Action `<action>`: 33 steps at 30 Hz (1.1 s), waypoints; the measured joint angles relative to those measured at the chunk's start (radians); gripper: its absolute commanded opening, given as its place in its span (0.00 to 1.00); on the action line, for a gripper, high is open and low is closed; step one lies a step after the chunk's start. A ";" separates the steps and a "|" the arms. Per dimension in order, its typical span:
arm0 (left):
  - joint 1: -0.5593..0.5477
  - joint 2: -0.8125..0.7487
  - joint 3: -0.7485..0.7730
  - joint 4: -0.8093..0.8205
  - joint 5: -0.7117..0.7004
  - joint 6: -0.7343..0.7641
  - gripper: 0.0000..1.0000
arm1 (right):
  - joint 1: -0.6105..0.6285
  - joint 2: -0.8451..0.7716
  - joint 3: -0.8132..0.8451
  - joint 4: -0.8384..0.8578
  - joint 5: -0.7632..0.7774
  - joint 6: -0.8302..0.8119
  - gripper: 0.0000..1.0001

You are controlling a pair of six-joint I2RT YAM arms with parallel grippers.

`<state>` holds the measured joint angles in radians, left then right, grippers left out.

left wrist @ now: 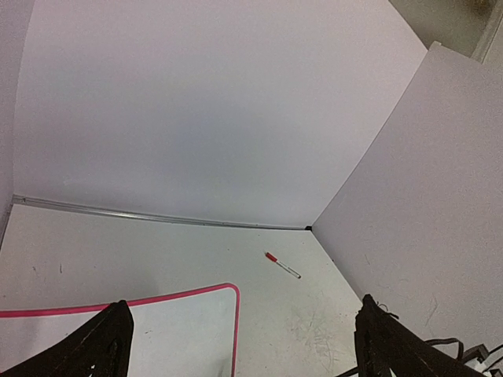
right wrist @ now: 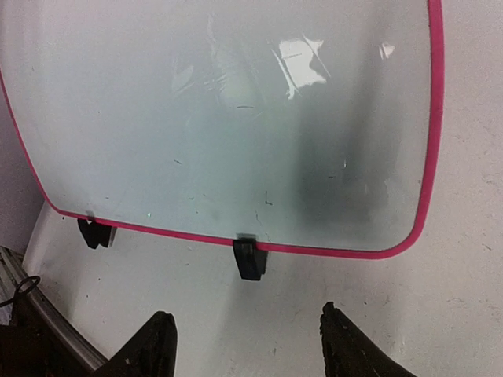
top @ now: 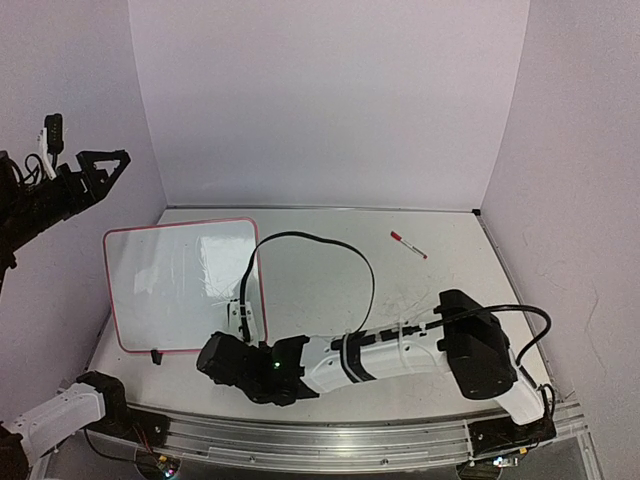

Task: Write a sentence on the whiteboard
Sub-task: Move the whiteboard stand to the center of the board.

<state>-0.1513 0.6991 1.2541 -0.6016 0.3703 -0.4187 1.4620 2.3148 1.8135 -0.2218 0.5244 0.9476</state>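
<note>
The whiteboard (top: 180, 285) lies flat on the left of the table, glossy white with a red-pink rim. No sentence is in view on it, only glare and tiny dark specks (right wrist: 236, 118). My right gripper (top: 212, 357) reaches across to the board's near edge. In the right wrist view it (right wrist: 247, 336) is open and empty, just short of a black clip foot (right wrist: 250, 259). A second clip foot (right wrist: 94, 233) sits further left. My left gripper (top: 100, 165) hangs open high at the left, above the whiteboard (left wrist: 157, 330). A red-capped marker (top: 408, 245) (left wrist: 282, 265) lies far right.
A black cable (top: 330, 245) loops from the right arm over the table's middle. Lilac walls close in the back and both sides. A metal rail (top: 350, 440) runs along the front edge. Grey scuff marks (left wrist: 318, 334) cover the tabletop right of the board.
</note>
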 measured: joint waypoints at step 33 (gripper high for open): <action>0.000 -0.043 0.023 0.000 0.045 0.003 0.99 | -0.021 0.313 0.306 -0.061 0.066 -0.170 0.17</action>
<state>-0.1513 0.6556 1.2768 -0.6015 0.4154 -0.4154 1.4410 2.6274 2.1193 -0.2832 0.5906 0.7777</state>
